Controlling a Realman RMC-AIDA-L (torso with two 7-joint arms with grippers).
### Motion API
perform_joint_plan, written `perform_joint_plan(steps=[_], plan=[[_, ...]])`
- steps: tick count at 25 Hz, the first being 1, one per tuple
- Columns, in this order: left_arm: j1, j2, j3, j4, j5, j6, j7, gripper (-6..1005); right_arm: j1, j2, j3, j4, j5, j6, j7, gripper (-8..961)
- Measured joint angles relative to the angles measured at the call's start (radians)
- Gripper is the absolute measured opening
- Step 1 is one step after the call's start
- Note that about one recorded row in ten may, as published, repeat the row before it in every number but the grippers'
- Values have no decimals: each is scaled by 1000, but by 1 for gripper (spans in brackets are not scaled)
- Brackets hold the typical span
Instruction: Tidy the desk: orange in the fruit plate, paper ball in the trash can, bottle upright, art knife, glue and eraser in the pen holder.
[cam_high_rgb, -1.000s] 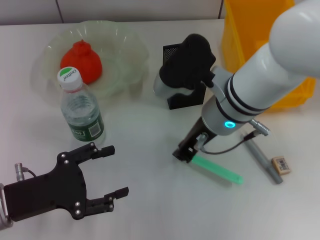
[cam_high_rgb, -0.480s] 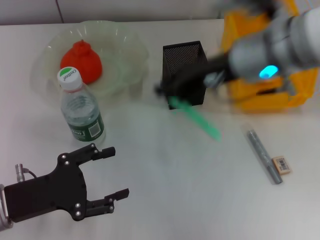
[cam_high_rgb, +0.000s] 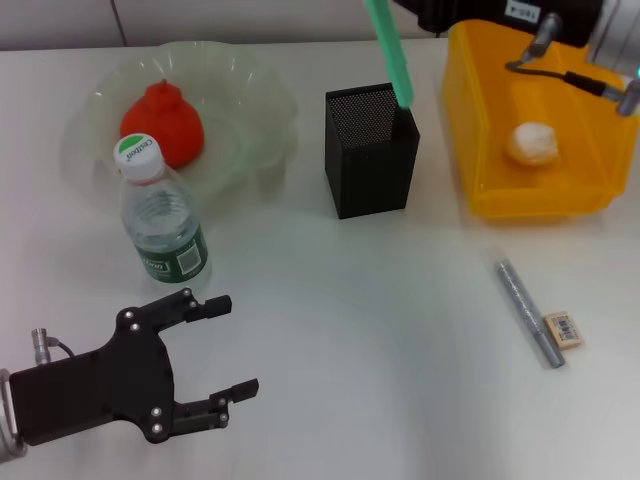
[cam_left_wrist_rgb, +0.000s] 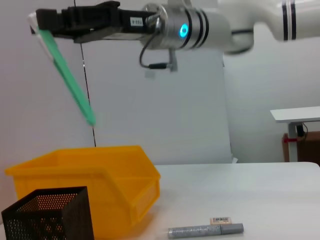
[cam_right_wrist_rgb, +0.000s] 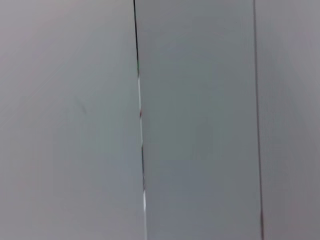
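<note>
The right hand (cam_left_wrist_rgb: 42, 22) is closed on one end of a long green plastic stick (cam_high_rgb: 392, 55), most likely the art knife or the glue. The stick hangs tilted, its lower tip over the mouth of the black metal-mesh square pen holder (cam_high_rgb: 370, 165) and, in the left wrist view, clear above it. The step in hand looks like dropping this tool into the holder; the next move calls for lowering the tip inside the rim and then releasing.

On the plain white desk (cam_high_rgb: 350, 330), the red-orange round orange (cam_high_rgb: 162, 122) already sits in the translucent pale-green scalloped fruit plate (cam_high_rgb: 250, 90) at about ten o'clock. The clear plastic bottle with green label (cam_high_rgb: 160, 215) stands upright just beside the plate. The small white crumpled paper ball (cam_high_rgb: 532, 143) lies in the bright-yellow rectangular trash can (cam_high_rgb: 480, 100) at two o'clock.

A grey metallic pen-shaped tool (cam_high_rgb: 530, 312) and the tiny tan eraser with barcode label (cam_high_rgb: 563, 330) lie close together at four o'clock, not yet put away. The left hand (cam_high_rgb: 215, 350) hangs open at seven o'clock, idle.
</note>
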Motion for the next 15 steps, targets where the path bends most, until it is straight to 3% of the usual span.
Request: perform_joint_plan(steps=[2,3,7,8,12,15], plan=[[0,-1,-1,-8,-1,-4,0,808,33,-1,-4,204,198,-24,-263,227],[0,-1,-1,-8,-1,-4,0,808,33,-1,-4,204,198,-24,-263,228],[0,0,-4,-12,0,-5,0,809,137,-1,0,558,399,-109,-542,235],[0,0,-4,-12,0,-5,0,809,137,-1,0,558,399,-109,-542,237],[-1,0,-2,-13,-4,-5,1,809,230,-1,6,766,411,-113,-623,244],[-1,0,-2,-13,-4,-5,1,809,248,1,6,808,413,-101,-651,250]])
